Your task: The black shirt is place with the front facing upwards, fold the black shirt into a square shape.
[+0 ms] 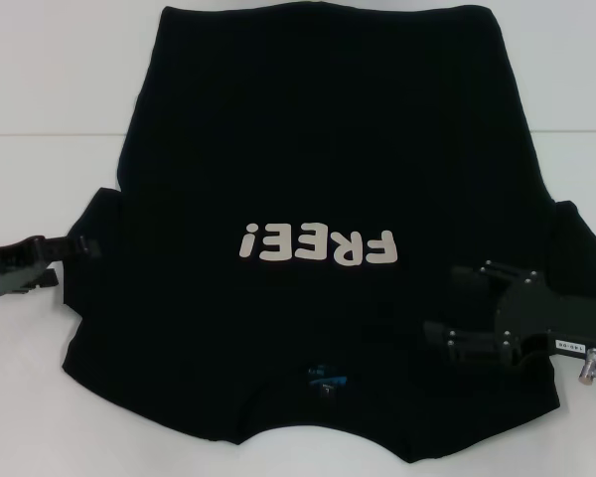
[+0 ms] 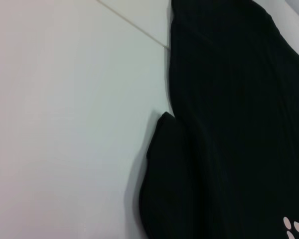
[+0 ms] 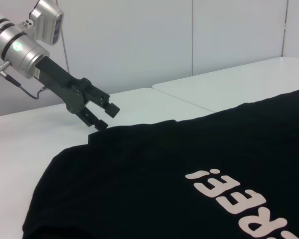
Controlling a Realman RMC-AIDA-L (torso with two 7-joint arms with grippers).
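The table (image 1: 40,99) is white and takes up the whole scene, with a thin seam running across it on the far side. Spread flat over most of it lies the shirt (image 1: 318,179), front up, hem toward the far edge and collar toward the robot. It reaches nearly from one arm to the other. Both short sleeves stick out a little at the sides, the left one (image 2: 162,149) rounded and lying on the bare tabletop just beside the body of the cloth.

Across the chest the pale lettering (image 1: 318,244) reads "FREE!", upside down from the head camera. Below it, near the collar, a small blue label (image 1: 328,378) shows inside the neck opening.

The left gripper (image 3: 102,117) sits low at the tip of the left sleeve. From the right wrist camera its two dark fingers stand wide apart, the lower one right at the sleeve's edge; no cloth is pinched between them.

The right gripper (image 1: 452,303) hangs over the shirt's right shoulder area, near the right sleeve. Its jaws are spread wide, one finger toward the lettering and one toward the collar side, with nothing held between them.
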